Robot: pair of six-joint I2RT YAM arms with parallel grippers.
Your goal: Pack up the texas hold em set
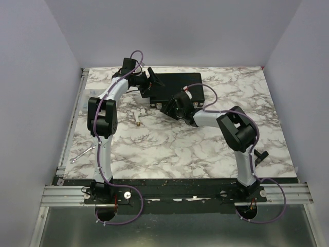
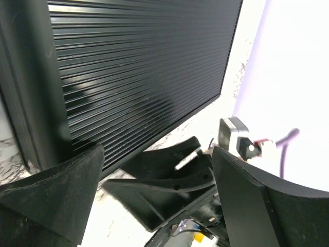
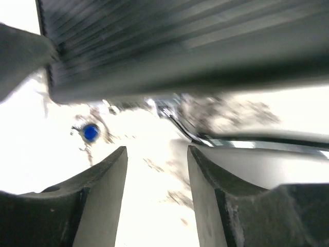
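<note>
I see the marble bench carrying the black briefcase, which lies closed near the far edge. My left hand is at its left end, spread wide. My right hand is at its near edge, fingers parted and gripping nothing.

The briefcase lies by the middle of the table's far edge, with the left gripper at its left end, the right gripper against its near side, and a small plastic object nearer, to the left
</note>
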